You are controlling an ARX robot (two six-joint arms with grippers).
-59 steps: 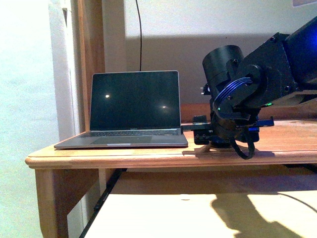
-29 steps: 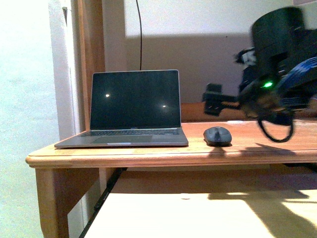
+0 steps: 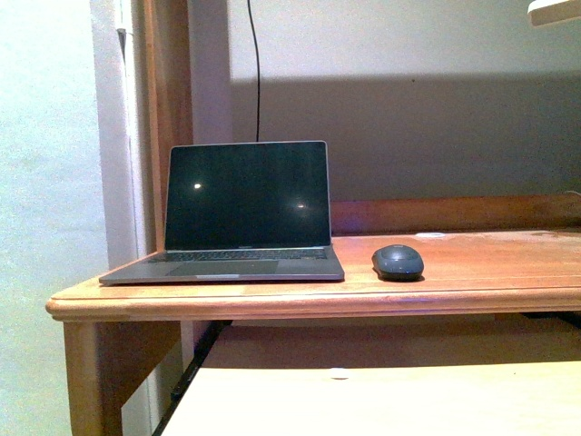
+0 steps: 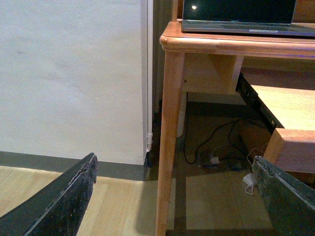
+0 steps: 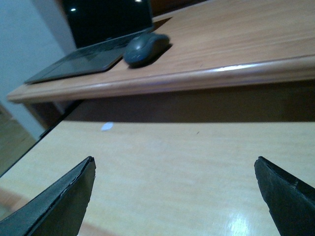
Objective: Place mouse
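Note:
The dark grey oval mouse (image 3: 398,262) lies on the wooden desk (image 3: 490,277) just right of the open laptop (image 3: 241,218). It also shows in the right wrist view (image 5: 145,48), beside the laptop's base (image 5: 83,59). My right gripper (image 5: 174,194) is open and empty, over the pale pull-out shelf (image 5: 172,157) below the desk edge, well short of the mouse. My left gripper (image 4: 174,196) is open and empty, low beside the desk's left leg (image 4: 167,142). Neither arm shows in the front view.
The laptop's screen is dark. A black cable (image 3: 255,64) runs up the wall behind it. Cables and a white plug (image 4: 248,179) lie on the floor under the desk. A white wall (image 4: 69,73) stands left of the desk.
My right arm has let go of the mouse, lifted off the desk and left the front view. The mouse stays beside the laptop.

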